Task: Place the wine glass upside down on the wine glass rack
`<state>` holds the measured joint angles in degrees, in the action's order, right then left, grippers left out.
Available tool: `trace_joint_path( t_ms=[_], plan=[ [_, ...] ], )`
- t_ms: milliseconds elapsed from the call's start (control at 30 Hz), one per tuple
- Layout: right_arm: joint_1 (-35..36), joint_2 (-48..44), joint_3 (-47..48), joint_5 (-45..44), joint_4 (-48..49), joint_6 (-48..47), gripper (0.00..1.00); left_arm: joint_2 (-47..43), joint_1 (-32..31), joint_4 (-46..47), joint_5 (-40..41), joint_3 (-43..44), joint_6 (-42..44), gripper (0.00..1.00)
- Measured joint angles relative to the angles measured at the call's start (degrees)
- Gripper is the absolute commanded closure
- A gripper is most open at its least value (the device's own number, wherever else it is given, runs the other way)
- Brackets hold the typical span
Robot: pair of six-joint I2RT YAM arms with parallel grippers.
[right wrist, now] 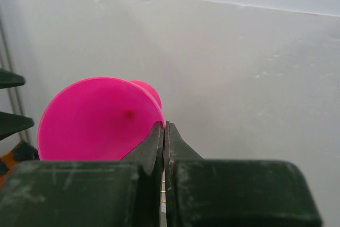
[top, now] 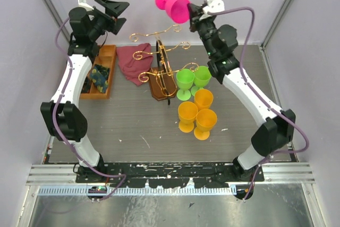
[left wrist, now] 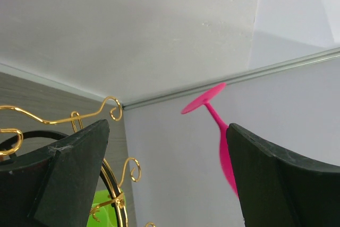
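A pink wine glass (top: 175, 6) hangs high above the table, tilted on its side with its foot toward the left. My right gripper (top: 192, 10) is shut on its rim. In the right wrist view the jaws (right wrist: 164, 126) pinch the rim's edge, and the bowl's inside (right wrist: 98, 118) faces the camera. The wine glass rack (top: 159, 62), gold wire scrolls on a brown base, stands below and left of the glass. My left gripper (top: 114, 8) is open and empty, raised left of the rack. Between its fingers (left wrist: 167, 131) I see the glass's foot (left wrist: 204, 99) and a rack scroll (left wrist: 79, 118).
Two green goblets (top: 186, 78) and three orange goblets (top: 203, 98) stand right of the rack. A maroon cloth (top: 133, 62) lies at the back left. An orange wooden tray (top: 101, 73) holding small items sits beside the left arm. Enclosure walls close in on three sides.
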<state>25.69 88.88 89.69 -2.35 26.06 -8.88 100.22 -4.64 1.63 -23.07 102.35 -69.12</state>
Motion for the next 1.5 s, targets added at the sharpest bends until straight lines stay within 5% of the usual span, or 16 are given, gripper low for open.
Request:
trace_joint_path(
  t_ms=[567, 1033, 1333, 1500],
  plan=[
    [14.1, 12.5, -1.1, 0.3, 21.7, -7.9, 0.99, -5.6, -0.1, 15.3, -1.3, -11.8, -7.6, 0.02],
    [14.7, 14.0, -1.1, -1.9, 22.1, -10.6, 1.00, -6.6, 3.5, 15.9, -2.7, -6.4, -4.1, 0.02],
    [14.7, 14.0, 1.7, -2.1, 20.5, -11.8, 1.00, -1.2, 11.8, 39.7, -10.3, -4.9, -11.0, 0.02],
    [14.7, 14.0, 3.1, -2.0, 20.4, -11.8, 1.00, -1.6, 8.9, 32.7, -10.5, -6.1, -6.7, 0.02]
  ],
)
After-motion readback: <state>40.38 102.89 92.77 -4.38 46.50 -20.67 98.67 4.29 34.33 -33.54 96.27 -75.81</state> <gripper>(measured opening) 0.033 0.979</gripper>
